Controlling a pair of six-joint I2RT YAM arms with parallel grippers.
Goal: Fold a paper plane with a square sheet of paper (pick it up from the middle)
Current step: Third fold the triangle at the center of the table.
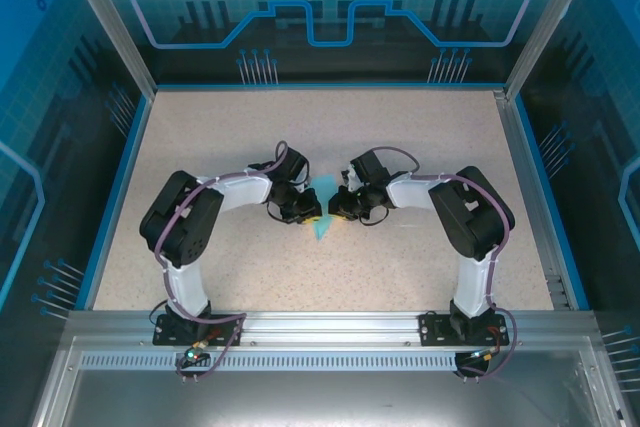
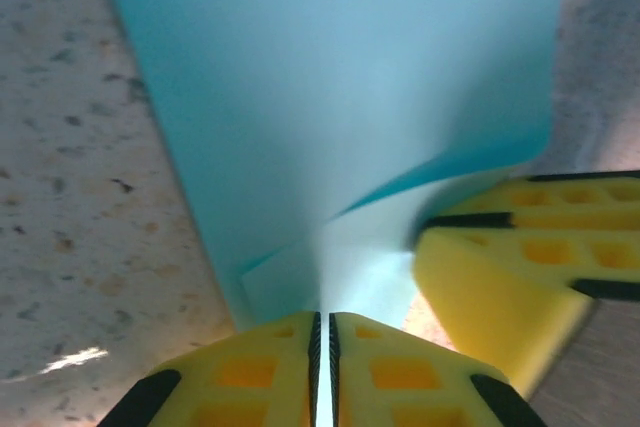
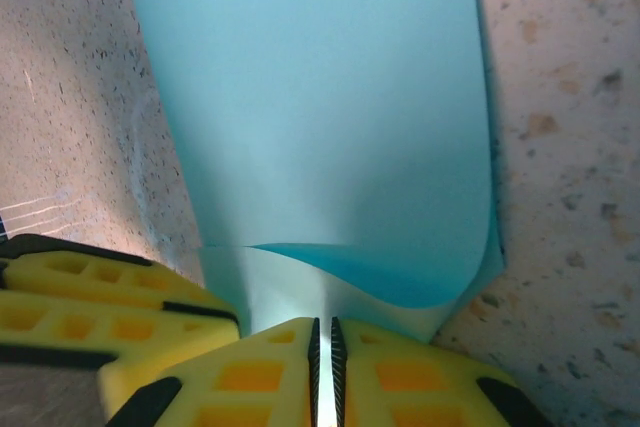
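Note:
The light cyan sheet of paper [image 1: 321,209] is folded into a slim tapering shape, the paper plane, and lies roughly flat between the two grippers at the table's middle. My left gripper [image 1: 306,215] is shut on its edge, with the paper [image 2: 330,97] running out from between the yellow fingers [image 2: 250,372]. My right gripper [image 1: 341,211] is shut on the same paper [image 3: 320,97] from the opposite side. A loose inner flap [image 3: 380,272] curls out just above its jaws. Each wrist view catches the other gripper's yellow fingers beside its own: the right one's fingers [image 2: 500,267] and the left one's fingers [image 3: 90,302].
The speckled beige table [image 1: 400,267] lies open on all sides of the grippers. A blue rim and aluminium frame posts [image 1: 525,147] border it. The arm bases sit on the metal rail [image 1: 320,325] at the near edge.

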